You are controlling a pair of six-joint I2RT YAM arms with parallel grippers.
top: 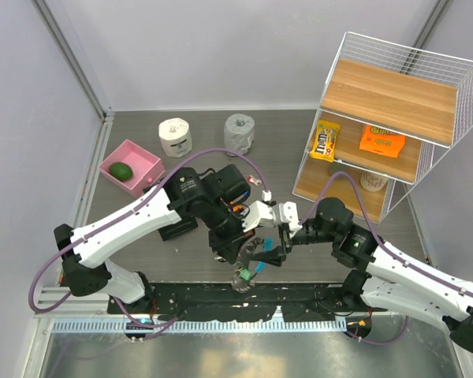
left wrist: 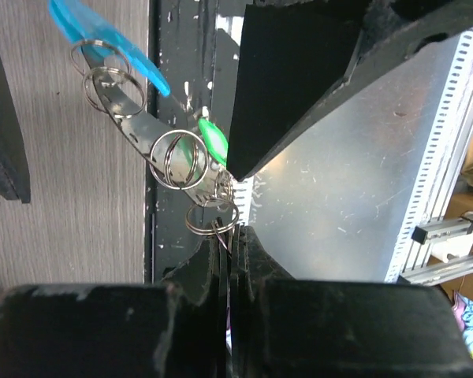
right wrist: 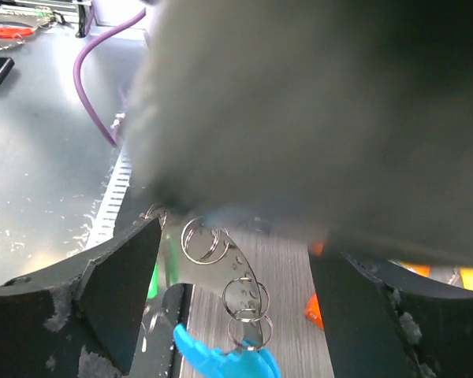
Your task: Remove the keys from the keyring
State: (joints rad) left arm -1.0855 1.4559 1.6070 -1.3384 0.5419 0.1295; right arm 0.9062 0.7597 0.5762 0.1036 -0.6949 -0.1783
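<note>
**Pinching one wire split ring (left wrist: 211, 218): left claw (left wrist: 227, 244) pressed together, right claw (right wrist: 236, 283) spread wide**

A dull-silver metal plate extends from that ring, above the far edge of the black base plate (top: 197, 303). The slim light-blue plastic keyring (left wrist: 83, 20) joins it. The right claw straddles the plate; contact is unclear.

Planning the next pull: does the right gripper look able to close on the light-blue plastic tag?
Probably yes: the right gripper is open with the light-blue plastic tag between its fingers, unobstructed.
</note>
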